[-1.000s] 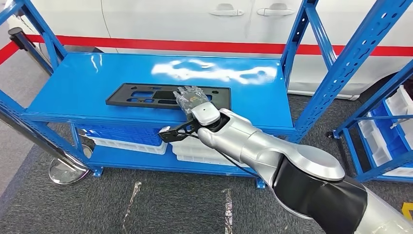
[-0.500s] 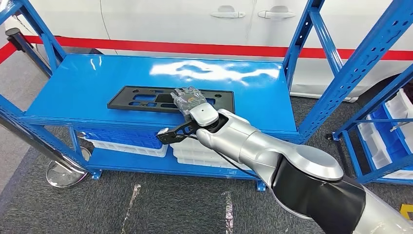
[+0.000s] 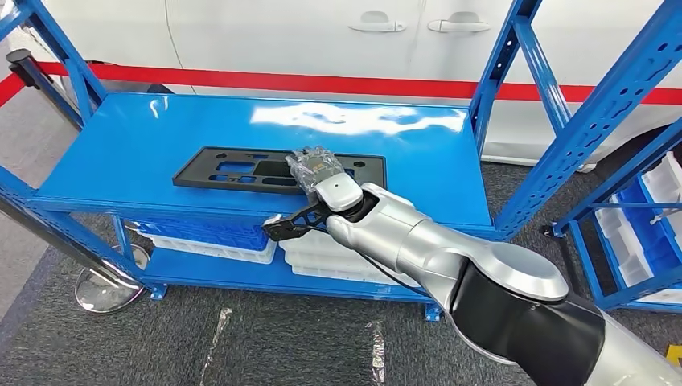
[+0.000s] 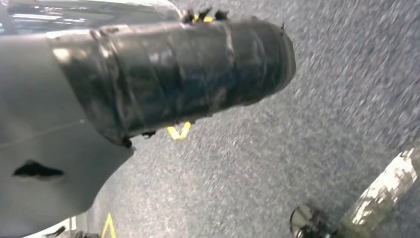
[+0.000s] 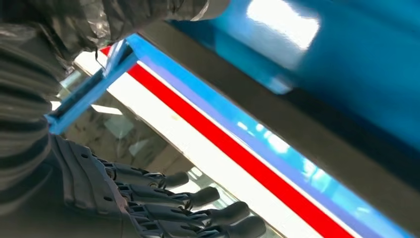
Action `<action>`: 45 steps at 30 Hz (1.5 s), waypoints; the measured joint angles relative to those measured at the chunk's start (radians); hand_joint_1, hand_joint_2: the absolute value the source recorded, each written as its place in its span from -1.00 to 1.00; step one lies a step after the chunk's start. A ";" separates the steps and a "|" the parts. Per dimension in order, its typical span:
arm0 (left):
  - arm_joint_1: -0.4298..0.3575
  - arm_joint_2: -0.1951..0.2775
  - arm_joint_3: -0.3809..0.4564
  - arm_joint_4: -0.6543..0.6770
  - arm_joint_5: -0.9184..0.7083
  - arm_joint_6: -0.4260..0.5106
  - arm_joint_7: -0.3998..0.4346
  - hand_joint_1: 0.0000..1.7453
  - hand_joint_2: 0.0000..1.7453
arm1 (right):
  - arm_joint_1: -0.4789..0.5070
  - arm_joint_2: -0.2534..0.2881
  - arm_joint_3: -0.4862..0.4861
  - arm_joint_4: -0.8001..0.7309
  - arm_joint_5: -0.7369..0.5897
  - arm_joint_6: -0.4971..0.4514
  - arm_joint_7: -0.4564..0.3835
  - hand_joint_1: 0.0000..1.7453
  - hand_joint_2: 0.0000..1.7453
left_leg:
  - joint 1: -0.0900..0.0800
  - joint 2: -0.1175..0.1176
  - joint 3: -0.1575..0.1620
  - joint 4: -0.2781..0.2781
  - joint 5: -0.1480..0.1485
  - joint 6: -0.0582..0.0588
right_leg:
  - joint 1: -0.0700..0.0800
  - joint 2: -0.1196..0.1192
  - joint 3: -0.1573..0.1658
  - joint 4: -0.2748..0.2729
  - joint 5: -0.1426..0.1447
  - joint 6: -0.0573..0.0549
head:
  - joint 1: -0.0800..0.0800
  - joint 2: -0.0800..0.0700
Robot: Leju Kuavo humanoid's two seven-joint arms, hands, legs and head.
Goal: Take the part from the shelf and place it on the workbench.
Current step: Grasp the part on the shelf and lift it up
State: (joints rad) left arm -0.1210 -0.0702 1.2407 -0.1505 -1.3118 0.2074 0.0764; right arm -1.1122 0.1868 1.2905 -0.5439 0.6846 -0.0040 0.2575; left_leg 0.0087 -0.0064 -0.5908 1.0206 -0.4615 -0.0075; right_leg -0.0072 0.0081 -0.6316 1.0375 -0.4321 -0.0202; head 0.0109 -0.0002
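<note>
— Moved much since a second ago?
— Barely. Right hand point(image 3: 318, 167) sits at about the same spot over the near edge of the part point(image 3: 241, 170), which lies flat on the top shelf point(image 3: 129, 145).
— Fingers?
— In the wrist view they point(image 5: 198, 198) look straight, side by side, with nothing between them; the part appears to lie beneath them.
— How will it handle?
— Probably light, stiff, thin plastic; long, so it may tip. Grip the near rim or a cutout.

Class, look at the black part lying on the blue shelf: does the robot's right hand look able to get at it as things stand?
Probably yes. The right hand is already over the near edge of the black part, which lies flat on the open blue shelf with nothing on or beside it. The fingers do not grip it yet.
</note>
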 joint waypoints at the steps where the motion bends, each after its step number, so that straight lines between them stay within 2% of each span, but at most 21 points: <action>1: 0.000 -0.001 0.000 0.000 0.002 0.000 0.000 -1.00 -1.00 | -0.001 0.000 0.000 0.000 0.000 0.000 0.000 -1.00 1.00 | 0.001 0.001 -0.005 0.014 -0.010 -0.006 | -0.003 0.000 0.006 -0.005 0.000 -0.005 | -0.002 0.000; 3: 0.001 -0.003 0.001 0.001 0.004 0.000 0.001 -1.00 -1.00 | 0.000 0.000 0.000 -0.001 0.000 0.001 0.000 -1.00 1.00 | 0.004 0.002 -0.047 0.103 -0.053 -0.018 | -0.007 -0.001 0.018 -0.013 -0.001 -0.013 | -0.006 0.000; 5: 0.001 -0.004 0.003 0.001 0.004 0.000 0.001 -1.00 -1.00 | 0.003 0.000 0.000 -0.001 0.000 0.003 0.000 -1.00 1.00 | 0.006 0.002 -0.116 0.225 -0.095 -0.027 | -0.007 -0.002 0.023 -0.013 -0.006 -0.017 | -0.008 0.000; 6: 0.001 -0.004 0.004 0.001 0.004 0.000 0.001 -1.00 -1.00 | 0.006 0.000 0.000 -0.001 0.000 0.004 0.000 -1.00 1.00 | 0.007 0.002 -0.139 0.256 -0.095 -0.029 | -0.007 -0.002 0.026 -0.013 -0.009 -0.018 | -0.008 0.000; 8: 0.003 -0.004 0.005 0.001 0.004 0.001 0.001 -1.00 -1.00 | 0.011 0.000 0.000 -0.001 0.000 0.006 0.000 -1.00 1.00 | 0.009 0.002 -0.130 0.209 -0.038 -0.028 | -0.007 0.001 0.034 -0.010 -0.017 -0.016 | -0.008 0.000; 9: 0.004 -0.004 0.005 0.001 0.004 0.001 0.000 -1.00 -1.00 | 0.012 0.000 0.000 -0.001 0.000 0.007 0.000 -1.00 1.00 | 0.009 0.002 -0.104 0.141 0.005 -0.026 | -0.007 0.002 0.039 -0.010 -0.022 -0.014 | -0.008 0.000; 11: 0.003 -0.004 0.006 0.001 0.004 0.001 -0.001 -1.00 -1.00 | 0.012 0.000 0.000 -0.001 0.000 0.007 0.000 -1.00 1.00 | 0.005 0.002 -0.051 0.029 0.049 -0.017 | -0.004 0.003 0.045 -0.009 -0.030 -0.006 | -0.008 0.000; 16: 0.000 -0.004 0.010 0.001 0.005 0.002 0.000 -1.00 -1.00 | 0.020 0.000 0.000 -0.001 0.000 0.008 0.000 -1.00 1.00 | 0.003 0.003 -0.023 -0.019 0.043 0.011 | -0.001 0.001 0.043 -0.001 -0.044 0.018 | -0.006 0.000; 18: 0.001 -0.004 0.013 0.001 0.005 0.003 0.000 -1.00 -1.00 | 0.021 -0.001 0.000 -0.001 0.000 0.008 0.000 -1.00 1.00 | 0.006 0.005 -0.013 -0.028 0.043 0.024 | -0.001 -0.001 0.001 0.084 -0.087 0.023 | -0.004 0.000; 20: 0.001 -0.004 0.018 0.001 0.005 0.003 0.001 -1.00 -1.00 | 0.027 -0.004 0.000 0.000 0.000 0.008 0.000 -1.00 1.00 | 0.005 0.004 -0.011 -0.026 0.039 0.033 | -0.001 -0.002 -0.073 0.216 -0.133 0.025 | -0.003 0.000; 22: 0.000 -0.004 0.021 0.001 0.008 0.003 0.001 -1.00 -1.00 | 0.037 -0.007 0.000 0.000 0.000 0.008 -0.001 -1.00 1.00 | 0.004 0.002 -0.010 -0.022 0.033 0.035 | -0.002 -0.002 -0.112 0.262 -0.124 0.024 | -0.003 0.000; 24: 0.000 -0.004 0.024 0.001 0.012 0.004 0.003 -1.00 -1.00 | 0.041 -0.008 0.000 0.000 -0.001 0.008 -0.003 -1.00 1.00 | 0.004 -0.001 -0.007 -0.014 0.025 0.032 | -0.002 -0.002 -0.079 0.165 -0.052 0.019 | -0.003 0.000; 26: 0.000 -0.004 0.026 0.001 0.013 0.005 0.004 -1.00 -1.00 | 0.043 -0.008 0.000 0.001 -0.001 0.008 -0.007 -1.00 1.00 | 0.001 -0.002 -0.008 -0.004 0.016 0.024 | 0.001 -0.002 -0.027 0.048 -0.002 0.012 | -0.004 0.000; 30: -0.002 -0.004 0.028 0.001 0.011 0.006 0.004 -1.00 -1.00 | 0.051 -0.008 0.000 0.003 0.000 0.007 -0.011 -1.00 1.00 | 0.001 -0.002 -0.012 0.000 0.010 0.005 | 0.003 0.001 -0.006 0.002 0.003 0.000 | -0.004 0.000; 32: -0.001 -0.005 0.028 0.001 0.010 0.006 0.004 -1.00 -1.00 | 0.051 -0.008 0.000 0.004 0.000 0.006 -0.011 -1.00 1.00 | 0.003 0.000 -0.023 0.031 -0.013 -0.007 | -0.002 0.001 0.002 -0.006 0.005 -0.008 | -0.006 0.000; 35: -0.001 -0.002 0.029 0.001 0.011 0.005 0.004 -1.00 -1.00 | 0.052 -0.008 0.000 0.004 0.000 0.006 -0.011 -1.00 1.00 | 0.006 0.001 -0.103 0.198 -0.090 -0.021 | -0.005 0.000 0.009 -0.009 0.004 -0.017 | -0.009 0.000; 37: -0.001 0.000 0.029 0.001 0.013 0.004 0.004 -1.00 -1.00 | 0.055 -0.009 0.000 0.006 0.000 0.007 -0.011 -1.00 1.00 | 0.007 0.001 -0.141 0.261 -0.096 -0.025 | -0.005 0.000 0.010 -0.008 0.001 -0.018 | -0.009 0.000; 38: 0.000 0.000 0.030 0.001 0.014 0.004 0.004 -1.00 -1.00 | 0.056 -0.009 0.000 0.007 0.000 0.008 -0.011 -1.00 1.00 | 0.008 0.001 -0.133 0.238 -0.071 -0.025 | -0.005 0.001 0.012 -0.008 0.000 -0.018 | -0.009 0.000; 41: 0.001 0.000 0.031 0.001 0.014 0.004 0.004 -1.00 -1.00 | 0.056 -0.008 0.000 0.008 -0.001 0.009 -0.010 -0.98 1.00 | 0.006 0.001 -0.046 0.049 0.023 -0.016 | -0.003 0.004 0.019 -0.008 -0.005 -0.011 | -0.009 0.000; 43: -0.001 0.001 0.031 0.001 0.014 0.005 0.004 -1.00 -1.00 | 0.057 -0.008 0.000 0.009 -0.007 0.012 -0.010 -0.98 1.00 | 0.001 0.000 -0.019 -0.005 0.029 -0.007 | 0.000 0.003 0.018 -0.009 -0.006 -0.003 | -0.008 0.000; 45: -0.003 0.001 0.032 0.001 0.014 0.006 0.004 -1.00 -1.00 | 0.059 -0.008 0.000 0.010 -0.015 0.016 -0.011 -0.98 1.00 | 0.001 -0.001 -0.016 -0.012 0.030 0.004 | 0.002 0.003 0.019 -0.012 -0.005 0.007 | -0.008 0.000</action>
State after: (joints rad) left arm -0.1236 -0.0689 1.2725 -0.1492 -1.2976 0.2132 0.0801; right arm -1.0532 0.1785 1.2905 -0.5342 0.6701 0.0116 0.2464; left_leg 0.0097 -0.0076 -0.6069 1.0087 -0.4312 -0.0039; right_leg -0.0052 0.0111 -0.6130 1.0256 -0.4376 -0.0129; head 0.0033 -0.0002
